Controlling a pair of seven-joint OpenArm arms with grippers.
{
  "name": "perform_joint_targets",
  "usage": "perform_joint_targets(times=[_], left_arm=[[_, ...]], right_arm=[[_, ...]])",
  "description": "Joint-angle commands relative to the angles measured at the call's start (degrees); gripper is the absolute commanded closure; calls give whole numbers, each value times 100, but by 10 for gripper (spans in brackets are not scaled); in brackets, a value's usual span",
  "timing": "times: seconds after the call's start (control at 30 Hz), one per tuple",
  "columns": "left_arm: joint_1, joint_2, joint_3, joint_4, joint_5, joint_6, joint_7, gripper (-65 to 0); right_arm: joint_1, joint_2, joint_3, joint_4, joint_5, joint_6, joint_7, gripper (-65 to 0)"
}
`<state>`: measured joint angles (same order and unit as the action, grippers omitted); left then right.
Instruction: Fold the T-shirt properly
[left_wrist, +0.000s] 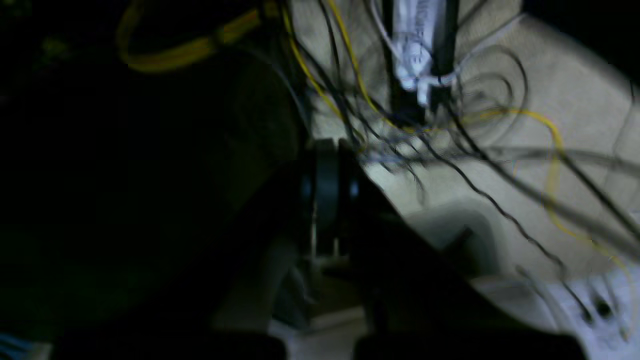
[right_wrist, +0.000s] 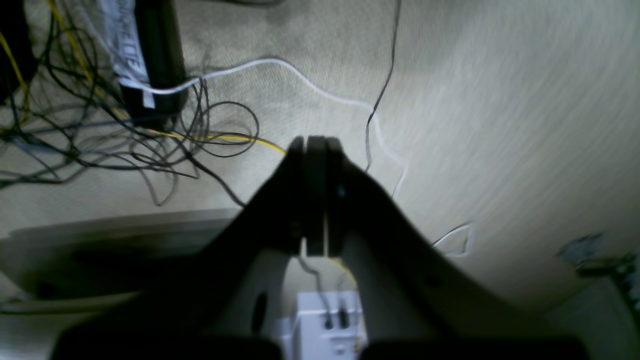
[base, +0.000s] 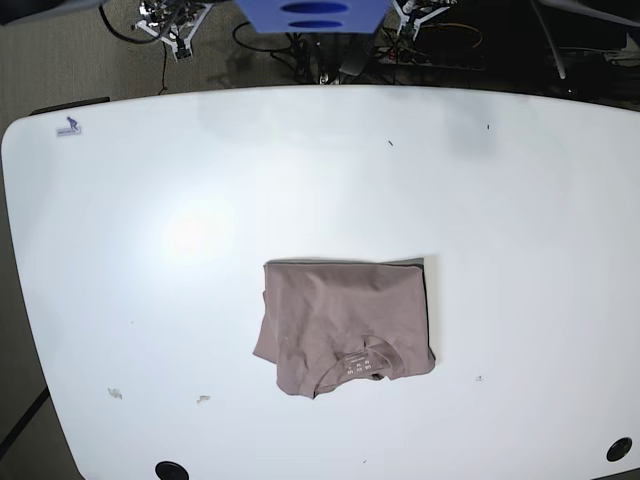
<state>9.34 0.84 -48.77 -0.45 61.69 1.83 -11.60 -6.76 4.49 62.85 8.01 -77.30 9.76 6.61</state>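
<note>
— T-shirt (base: 345, 328) held by either gripper?
— No. Left gripper (left_wrist: 327, 200) and right gripper (right_wrist: 317, 195) are both clenched on nothing, over cables (right_wrist: 150, 135) on carpet (right_wrist: 500, 100).
— Where's it lying?
— Folded, toward the table's (base: 150, 200) near edge, around the middle.

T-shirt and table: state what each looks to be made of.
T-shirt: thin, soft knit fabric, likely cotton, matte dusty mauve; it lies folded in soft wrinkles, with a small printed label at the neck.
Table: smooth, hard white top, perhaps laminate or painted board; a soft glare patch suggests a slightly glossy finish, with a few small scuffs or specks.
</note>
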Motion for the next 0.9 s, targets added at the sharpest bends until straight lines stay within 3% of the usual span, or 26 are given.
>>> perform_joint_targets(times=[0.0,0.87], left_arm=[[-68,-115,3,45,-20,182,3,-1],[-271,-106,3,45,-28,182,214,-1]], right_arm=[[83,153,-162,65,-2,-207,-24,0],[171,21,-276,47,-2,-242,-15,0]])
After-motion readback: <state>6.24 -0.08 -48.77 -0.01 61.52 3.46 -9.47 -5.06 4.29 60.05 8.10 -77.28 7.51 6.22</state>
